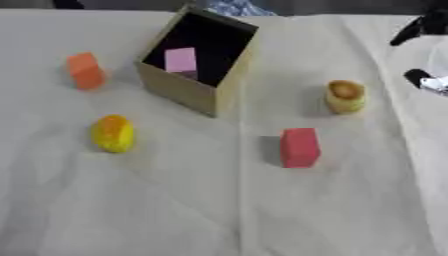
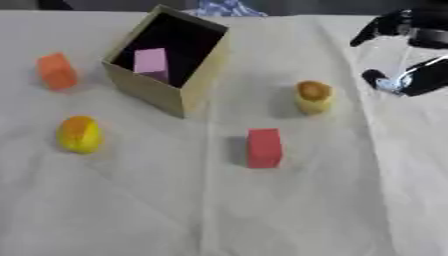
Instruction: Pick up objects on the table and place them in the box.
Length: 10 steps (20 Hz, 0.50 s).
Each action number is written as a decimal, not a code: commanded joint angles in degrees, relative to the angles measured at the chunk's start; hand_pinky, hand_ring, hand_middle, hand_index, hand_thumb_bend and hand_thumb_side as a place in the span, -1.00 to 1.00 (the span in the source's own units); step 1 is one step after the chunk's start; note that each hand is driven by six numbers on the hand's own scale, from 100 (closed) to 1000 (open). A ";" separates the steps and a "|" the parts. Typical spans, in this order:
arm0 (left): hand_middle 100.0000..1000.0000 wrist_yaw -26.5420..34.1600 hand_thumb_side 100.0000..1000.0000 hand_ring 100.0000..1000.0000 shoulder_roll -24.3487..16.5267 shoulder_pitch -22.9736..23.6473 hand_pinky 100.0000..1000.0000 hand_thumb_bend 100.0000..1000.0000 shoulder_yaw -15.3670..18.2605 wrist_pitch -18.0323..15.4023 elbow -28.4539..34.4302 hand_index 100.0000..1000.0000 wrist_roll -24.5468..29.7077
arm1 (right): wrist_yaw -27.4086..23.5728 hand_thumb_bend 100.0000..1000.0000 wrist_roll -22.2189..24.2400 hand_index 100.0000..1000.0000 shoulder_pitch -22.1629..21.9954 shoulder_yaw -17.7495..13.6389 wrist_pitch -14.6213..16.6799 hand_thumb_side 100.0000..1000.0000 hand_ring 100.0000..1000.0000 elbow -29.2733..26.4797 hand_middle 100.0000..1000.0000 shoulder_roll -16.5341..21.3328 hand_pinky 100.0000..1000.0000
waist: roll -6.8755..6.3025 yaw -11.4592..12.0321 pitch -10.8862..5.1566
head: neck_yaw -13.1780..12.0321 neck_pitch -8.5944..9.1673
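A tan cardboard box (image 1: 188, 90), square and open-topped, stands at the far middle of the surface (image 1: 175, 210) with a pink block (image 1: 181, 60) inside. Around it lie an orange block (image 1: 86, 71), a rounded yellow fruit (image 1: 113, 133), a red block (image 1: 299, 147) and a yellow cup-shape (image 1: 346, 96). Creased pale cloth covers the surface. The right hand (image 2: 411, 75) hangs at the right edge, fingers spread, empty.

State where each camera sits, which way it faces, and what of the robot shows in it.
Left eye view: in the head, looking down at the table; only bits of the right hand at the right edge.
Right eye view: beside it, same downward aim; the right hand shows more fully, upper right, holding nothing.
Both share the box with a pink block inside, and the red block.
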<state>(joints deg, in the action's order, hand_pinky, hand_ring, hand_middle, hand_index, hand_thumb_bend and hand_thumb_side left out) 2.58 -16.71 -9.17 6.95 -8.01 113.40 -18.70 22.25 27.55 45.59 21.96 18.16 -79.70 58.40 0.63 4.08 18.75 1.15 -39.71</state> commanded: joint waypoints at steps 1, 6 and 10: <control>0.19 0.23 0.29 0.10 -1.34 -0.26 0.55 -0.29 0.21 0.00 1.19 0.58 0.20 | 2.36 -0.79 0.78 0.76 2.81 0.02 1.48 -0.18 0.76 5.65 0.66 -1.97 0.80 | -0.08 0.11 -0.86 | 0.11 0.85; 0.19 0.33 0.29 0.10 -1.15 -0.24 0.55 -0.29 0.20 0.00 1.19 0.58 0.22 | 4.54 -0.84 1.54 0.76 5.41 0.43 3.59 -0.14 0.75 12.55 0.65 -6.27 0.79 | -0.26 0.28 -0.72 | 0.07 1.10; 0.19 0.41 0.29 0.10 -1.02 -0.34 0.55 -0.29 0.14 0.00 1.19 0.58 0.31 | 5.62 -0.80 2.18 0.79 5.99 0.84 4.98 -0.19 0.76 15.01 0.66 -8.08 0.79 | -0.38 0.42 -0.56 | 0.14 1.27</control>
<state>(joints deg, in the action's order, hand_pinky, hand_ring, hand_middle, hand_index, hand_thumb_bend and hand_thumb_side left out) 2.84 -16.70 -9.15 6.94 -7.92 113.40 -18.61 27.29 29.62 50.42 23.18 22.63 -65.28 49.43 0.32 4.48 19.12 1.15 -39.21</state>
